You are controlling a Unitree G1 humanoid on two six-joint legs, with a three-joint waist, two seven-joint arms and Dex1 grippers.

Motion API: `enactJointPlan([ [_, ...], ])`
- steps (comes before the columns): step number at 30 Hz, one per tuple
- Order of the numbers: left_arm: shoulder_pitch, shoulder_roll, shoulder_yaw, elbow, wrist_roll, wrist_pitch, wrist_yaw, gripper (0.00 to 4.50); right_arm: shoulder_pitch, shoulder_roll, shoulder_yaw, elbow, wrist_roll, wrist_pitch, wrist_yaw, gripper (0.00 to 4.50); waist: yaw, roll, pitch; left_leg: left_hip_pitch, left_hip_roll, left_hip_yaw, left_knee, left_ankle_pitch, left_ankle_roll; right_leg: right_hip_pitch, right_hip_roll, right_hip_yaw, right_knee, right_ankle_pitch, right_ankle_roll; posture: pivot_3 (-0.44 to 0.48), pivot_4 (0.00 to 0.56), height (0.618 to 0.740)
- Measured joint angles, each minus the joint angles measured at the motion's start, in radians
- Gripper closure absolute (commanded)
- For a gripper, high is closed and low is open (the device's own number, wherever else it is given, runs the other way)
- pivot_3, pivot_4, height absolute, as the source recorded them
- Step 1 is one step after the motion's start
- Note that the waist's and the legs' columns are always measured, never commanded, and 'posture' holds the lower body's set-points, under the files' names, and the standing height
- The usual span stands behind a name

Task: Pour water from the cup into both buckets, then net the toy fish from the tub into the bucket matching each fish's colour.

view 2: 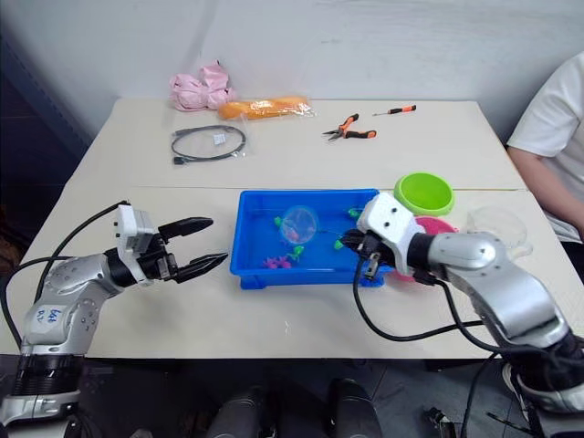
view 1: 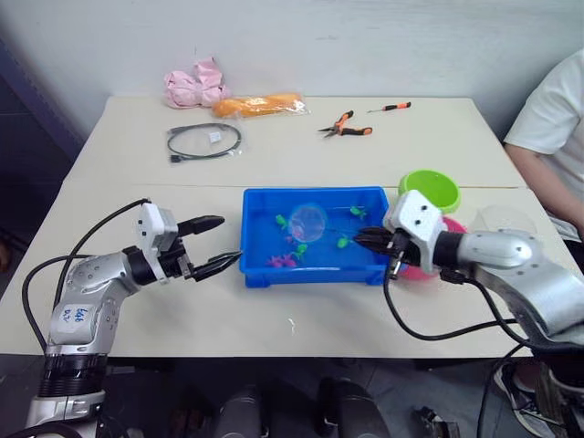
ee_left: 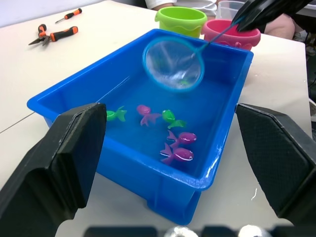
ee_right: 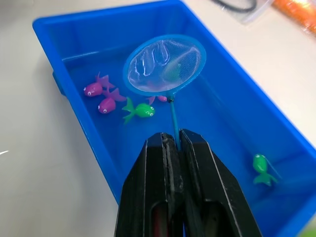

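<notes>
The blue tub (view 1: 315, 272) sits mid-table with several pink fish (ee_right: 94, 89) and green fish (ee_right: 140, 109) in shallow water. My right gripper (view 1: 370, 239) is at the tub's right end, shut on the net's thin handle. The net (view 1: 308, 222) hangs tilted over the middle of the tub. A green shape shows through its mesh, and I cannot tell if it lies inside. Left of the tub, my left gripper (view 1: 214, 245) stands open and holds nothing. The green bucket (view 1: 430, 190) and the pink bucket (ee_left: 232, 33) stand right of the tub, with the clear cup (view 1: 505, 219) beyond them.
At the back of the table lie orange-handled pliers (view 1: 345, 126), a small screwdriver (view 1: 391, 108), a bagged black cable (view 1: 204, 141), an orange packet (view 1: 260, 105) and a pink cloth (view 1: 194, 87). A person in a white sleeve (view 1: 557, 119) sits at the right edge.
</notes>
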Motion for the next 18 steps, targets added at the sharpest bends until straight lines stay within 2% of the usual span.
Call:
enactJointPlan([
  [4,0.016,-0.003,-0.006,-0.028,-0.001,0.009,0.011,0.06,-0.063,0.042,0.092,0.029,-0.102,-0.029,0.014,4.50,-0.002,0.000,0.000,0.000,0.000,0.001,0.000,0.000,0.000,-0.001,0.001,0.000,0.000,0.000,0.000,0.000,0.150,0.740],
  [8,0.018,-0.003,-0.006,-0.030,-0.001,0.017,0.018,0.06,-0.067,0.091,0.150,0.066,-0.185,-0.060,0.017,4.50,-0.002,0.000,0.000,0.000,0.000,0.002,0.000,0.000,0.000,-0.001,0.001,0.000,0.000,0.000,0.000,0.000,0.150,0.740],
  [18,0.018,0.000,-0.007,-0.031,-0.001,0.020,0.013,0.06,-0.081,0.113,0.186,0.162,-0.350,-0.173,0.047,4.50,-0.002,0.000,0.000,0.000,0.001,0.002,0.000,0.000,-0.001,-0.001,0.001,0.000,0.001,0.000,0.000,0.000,0.150,0.740],
])
